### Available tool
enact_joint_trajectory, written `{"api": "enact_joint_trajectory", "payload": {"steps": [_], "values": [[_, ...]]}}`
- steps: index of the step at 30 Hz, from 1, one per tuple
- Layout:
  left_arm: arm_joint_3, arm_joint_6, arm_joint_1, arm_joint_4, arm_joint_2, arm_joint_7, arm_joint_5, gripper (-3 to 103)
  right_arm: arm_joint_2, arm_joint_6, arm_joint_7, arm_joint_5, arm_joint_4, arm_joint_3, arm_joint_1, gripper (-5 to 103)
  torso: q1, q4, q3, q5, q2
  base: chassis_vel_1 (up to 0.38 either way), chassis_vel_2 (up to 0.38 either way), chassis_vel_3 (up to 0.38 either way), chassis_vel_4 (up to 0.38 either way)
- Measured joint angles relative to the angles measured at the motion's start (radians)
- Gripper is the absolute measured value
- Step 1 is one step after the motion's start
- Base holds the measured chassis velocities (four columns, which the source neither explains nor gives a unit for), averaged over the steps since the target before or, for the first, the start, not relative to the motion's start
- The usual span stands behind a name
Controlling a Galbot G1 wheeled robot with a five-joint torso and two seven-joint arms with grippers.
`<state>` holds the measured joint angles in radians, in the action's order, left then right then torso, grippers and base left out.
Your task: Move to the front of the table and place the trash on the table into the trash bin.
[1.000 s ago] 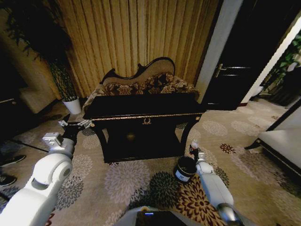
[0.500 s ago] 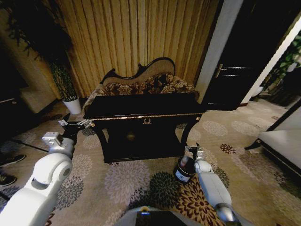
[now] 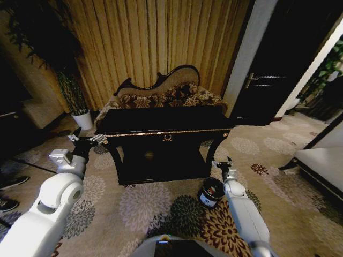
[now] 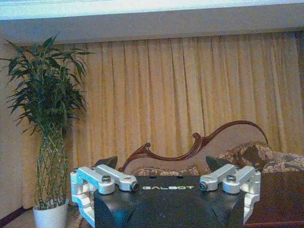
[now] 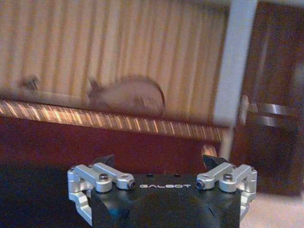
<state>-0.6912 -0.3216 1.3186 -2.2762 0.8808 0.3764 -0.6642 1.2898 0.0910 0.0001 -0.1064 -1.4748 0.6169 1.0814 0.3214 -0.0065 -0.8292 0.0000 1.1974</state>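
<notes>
**Item 1. Left tool** [image 3: 86, 140]: open, fingers spread wide, holding nothing. It hangs at the worktop's 9 o'clock corner, just beside the gold edge.

**Item 2. Right tool** [image 3: 223, 163]: open and empty. It sits low, near the bin's 1 o'clock rim and beside the worktop's front leg.

**Item 3. Worktop** [image 3: 161, 124]: glossy black, at my 12 o'clock, with the sofa [image 3: 161, 93] behind it. I can make out no bottle or paper scraps on top, but the dark gloss could hide small pieces. The lower shelf is in shadow and I cannot tell what is on it.

**Item 4. Bin** [image 3: 203, 199]: upright on the carpet at the worktop's 5 o'clock, pale label facing me. There is a reddish and pale patch inside the mouth. I judge this to be the bottle, though I cannot confirm it. I cannot tell whether any scraps are in there.

**Item 5. Plant pot** [image 3: 82, 120]: white, at the worktop's 10 o'clock. It holds a tall plant and is not for trash.

**Hazards, as I judge them:**
- My right arm is so close to the bin that a careless swing could clip the rim and tip the bin, spilling what it holds.
- My left tool is near enough to the worktop corner to strike it on any inward sweep.
- White scraps could go unnoticed on the glossy top and be left behind.
- Thin paper may slip between wide-set fingers when pinched.
</notes>
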Motion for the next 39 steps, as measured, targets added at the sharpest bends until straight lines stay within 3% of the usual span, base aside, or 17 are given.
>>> {"api": "enact_joint_trajectory", "payload": {"steps": [2,7,10,15,25,39], "values": [[0.007,0.000,-0.001,-0.003,0.001,0.000,0.001,100,0.010,-0.034,0.000,0.007,-0.154,-0.025,0.037,100,0.000,0.0001,0.000,-0.0004,0.000,0.000,0.000,0.000,0.000],[0.010,0.001,-0.004,-0.006,0.004,0.000,0.003,100,0.012,-0.072,0.000,0.003,-0.291,-0.060,0.084,100,0.000,0.0001,0.000,-0.0003,0.000,0.000,0.000,0.000,0.000],[0.011,0.006,-0.005,-0.009,0.005,0.000,0.006,100,0.019,-0.133,0.000,-0.035,-0.414,-0.071,0.137,100,0.000,-0.0002,0.000,-0.0003,0.000,0.000,0.000,0.000,0.000],[0.010,0.007,-0.005,-0.011,0.003,0.000,0.006,100,0.020,-0.149,0.000,-0.048,-0.523,-0.064,0.191,100,0.000,-0.0002,0.000,-0.0002,0.000,0.000,0.000,0.000,0.000],[0.012,0.007,-0.004,-0.005,0.000,0.000,0.009,100,0.011,-0.143,0.000,-0.014,-0.545,-0.035,0.218,100,0.000,-0.0001,0.000,-0.0001,0.000,0.067,-0.096,-0.068,0.097],[0.019,0.004,-0.001,-0.015,-0.004,0.001,0.015,100,0.000,-0.093,0.000,-0.012,-0.501,-0.031,0.206,100,0.000,-0.0003,0.000,0.0002,0.000,0.180,-0.326,-0.175,0.308]]}}
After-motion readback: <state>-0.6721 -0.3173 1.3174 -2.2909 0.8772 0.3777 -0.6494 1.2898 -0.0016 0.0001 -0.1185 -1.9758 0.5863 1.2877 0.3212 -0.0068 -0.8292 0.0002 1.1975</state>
